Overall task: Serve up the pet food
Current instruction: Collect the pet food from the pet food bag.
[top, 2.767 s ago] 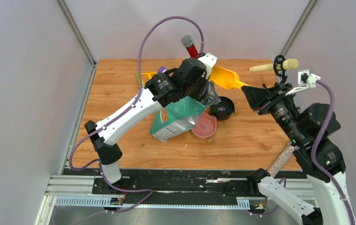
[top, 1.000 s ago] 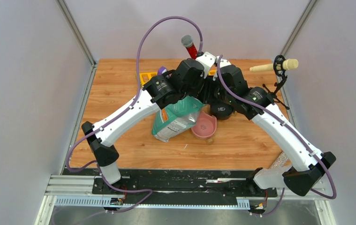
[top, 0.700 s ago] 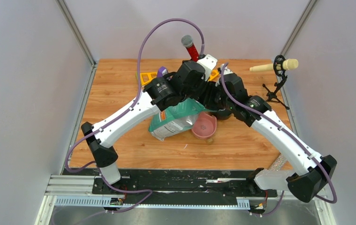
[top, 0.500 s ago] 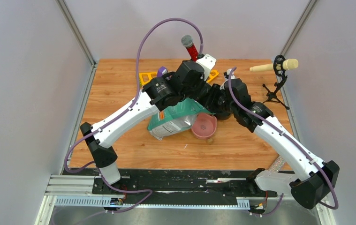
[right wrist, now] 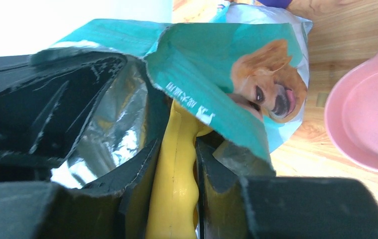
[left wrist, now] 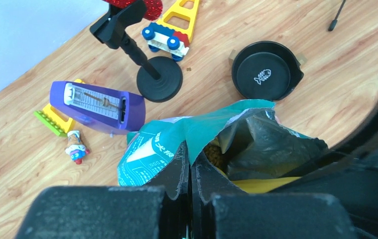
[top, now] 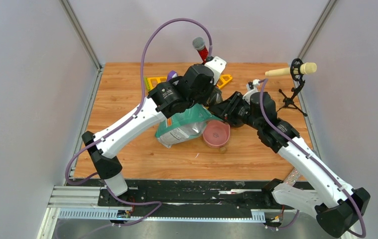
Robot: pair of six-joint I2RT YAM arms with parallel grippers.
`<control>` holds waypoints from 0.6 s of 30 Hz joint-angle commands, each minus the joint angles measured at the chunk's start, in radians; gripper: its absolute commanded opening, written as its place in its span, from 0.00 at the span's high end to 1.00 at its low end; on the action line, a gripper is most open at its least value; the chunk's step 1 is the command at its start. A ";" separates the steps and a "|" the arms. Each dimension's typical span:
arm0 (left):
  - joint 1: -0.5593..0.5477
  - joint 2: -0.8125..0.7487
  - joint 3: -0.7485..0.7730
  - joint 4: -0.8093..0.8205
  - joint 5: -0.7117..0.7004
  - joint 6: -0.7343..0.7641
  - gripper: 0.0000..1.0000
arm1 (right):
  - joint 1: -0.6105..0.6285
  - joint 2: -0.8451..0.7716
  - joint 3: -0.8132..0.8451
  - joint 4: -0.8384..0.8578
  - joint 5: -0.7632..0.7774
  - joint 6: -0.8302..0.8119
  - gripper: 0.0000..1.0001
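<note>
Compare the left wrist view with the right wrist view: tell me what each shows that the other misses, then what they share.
Only left wrist: the black bowl with a fish mark, the microphone stand base, kibble inside the teal bag, and the left hand pinching its rim. Only right wrist: the pink bowl with a paw print, the dog picture, and the right hand clamped on the yellow scoop. Both: the teal bag, the yellow scoop, the wooden table.
</note>
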 commanded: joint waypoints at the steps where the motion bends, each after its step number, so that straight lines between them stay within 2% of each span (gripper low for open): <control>1: 0.000 -0.095 0.024 0.221 -0.038 0.024 1.00 | -0.013 -0.067 -0.010 0.116 -0.020 0.063 1.00; 18: 0.026 -0.124 0.044 0.174 -0.045 0.065 1.00 | -0.084 -0.142 -0.017 0.129 -0.019 0.082 1.00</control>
